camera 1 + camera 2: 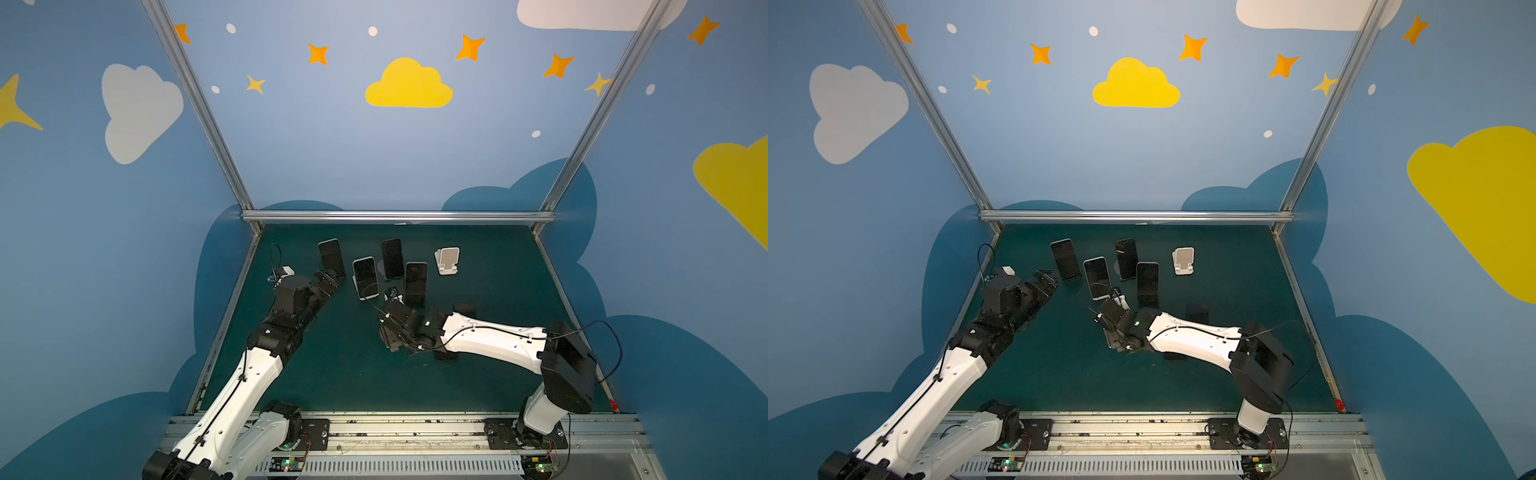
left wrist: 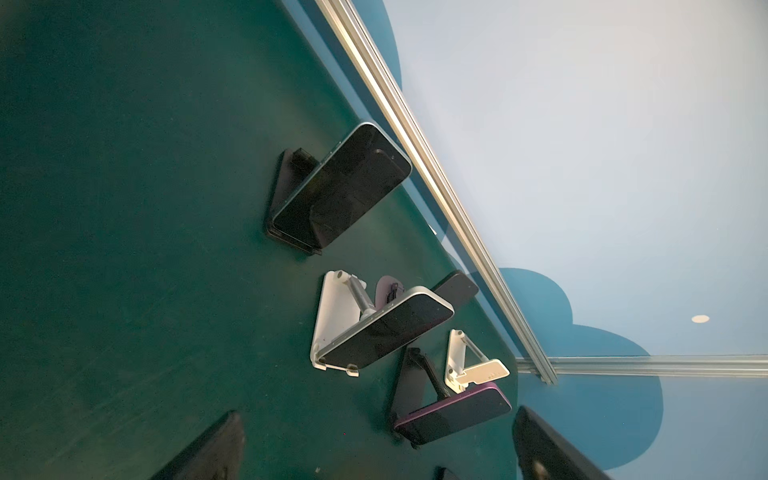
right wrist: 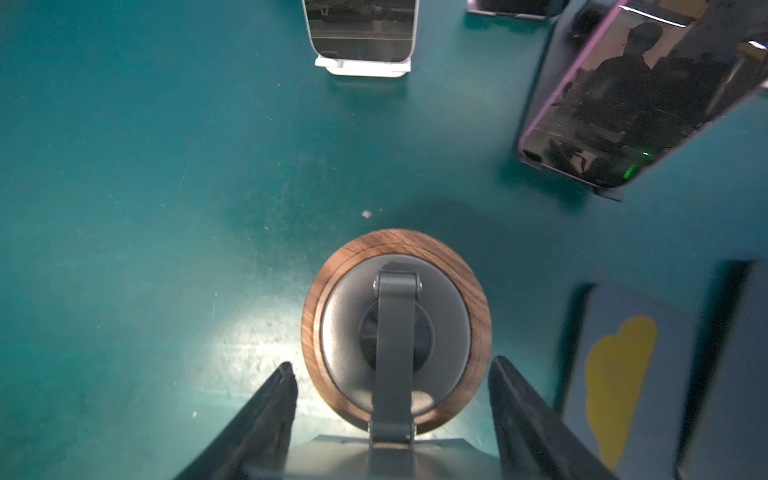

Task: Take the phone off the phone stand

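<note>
My right gripper (image 3: 392,365) hangs over a phone stand with a round wood-rimmed base (image 3: 395,245) and a grey arm. Its fingers (image 3: 270,415) are on both sides of the grey arm of that stand; there is no phone on the stand. In both top views this gripper (image 1: 388,338) (image 1: 1113,338) covers the stand. My left gripper (image 1: 332,279) (image 2: 376,419) stands open and empty beside a black phone on a black stand (image 1: 331,257) (image 2: 345,187).
A white-edged phone on a white stand (image 1: 365,276), a dark phone behind it (image 1: 392,257) and a purple phone on a black stand (image 1: 416,281) (image 3: 623,104) stand mid-table. An empty white stand (image 1: 448,261) is at the back right. Dark phones lie flat (image 1: 464,308) (image 3: 623,374) near my right arm.
</note>
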Available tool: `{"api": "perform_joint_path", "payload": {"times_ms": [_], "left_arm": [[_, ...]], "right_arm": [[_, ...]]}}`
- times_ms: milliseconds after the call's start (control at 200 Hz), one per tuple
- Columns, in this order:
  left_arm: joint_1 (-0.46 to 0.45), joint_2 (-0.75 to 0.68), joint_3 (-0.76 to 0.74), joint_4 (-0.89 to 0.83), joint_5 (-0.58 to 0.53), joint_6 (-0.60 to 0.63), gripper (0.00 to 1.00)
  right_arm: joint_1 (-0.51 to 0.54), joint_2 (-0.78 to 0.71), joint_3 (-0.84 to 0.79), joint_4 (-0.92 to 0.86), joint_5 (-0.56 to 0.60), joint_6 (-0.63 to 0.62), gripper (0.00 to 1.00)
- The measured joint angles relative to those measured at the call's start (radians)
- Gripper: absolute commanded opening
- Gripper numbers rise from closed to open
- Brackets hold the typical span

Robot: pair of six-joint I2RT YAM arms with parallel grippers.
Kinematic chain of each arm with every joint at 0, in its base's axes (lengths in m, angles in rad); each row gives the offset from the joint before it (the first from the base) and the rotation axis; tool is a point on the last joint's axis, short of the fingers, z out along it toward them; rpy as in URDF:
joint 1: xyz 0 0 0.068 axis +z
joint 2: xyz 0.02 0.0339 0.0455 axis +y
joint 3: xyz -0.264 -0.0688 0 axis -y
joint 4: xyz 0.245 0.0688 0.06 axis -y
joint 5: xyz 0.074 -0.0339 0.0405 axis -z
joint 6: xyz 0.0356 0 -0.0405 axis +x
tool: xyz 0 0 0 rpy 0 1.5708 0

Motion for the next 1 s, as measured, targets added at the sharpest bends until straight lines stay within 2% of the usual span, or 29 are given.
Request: {"api": "perform_joint_path", "payload": {"times_ms": [255,501,686,796,1001], "left_arm": [[0.0,0.001,0.0,0.021,0.034,0.003,1.0],[-0.01,0.001,0.0,0.027,0.047,0.011,1.0],[-0.05,0.001,0.0,0.042,0.071,0.021,1.0],[-0.071,0.001,0.0,0.054,0.091,0.031,1.0],[-0.079,0.002,0.0,0.073,0.113,0.037,1.0]], "right_arm": [[-0.014,-0.134,-0.066,-0.045,0.037,-0.02,0.67],[-0.094,-0.265,-0.168,-0.073,0.067,-0.048,0.66],[-0.233,-0.413,-0.264,-0.072,0.126,-0.083,0.66],[-0.335,-0.493,-0.335,0.008,0.169,-0.129,0.66],[-0.542,-0.496,-0.375,0.152,0.145,-0.199,0.64]]}}
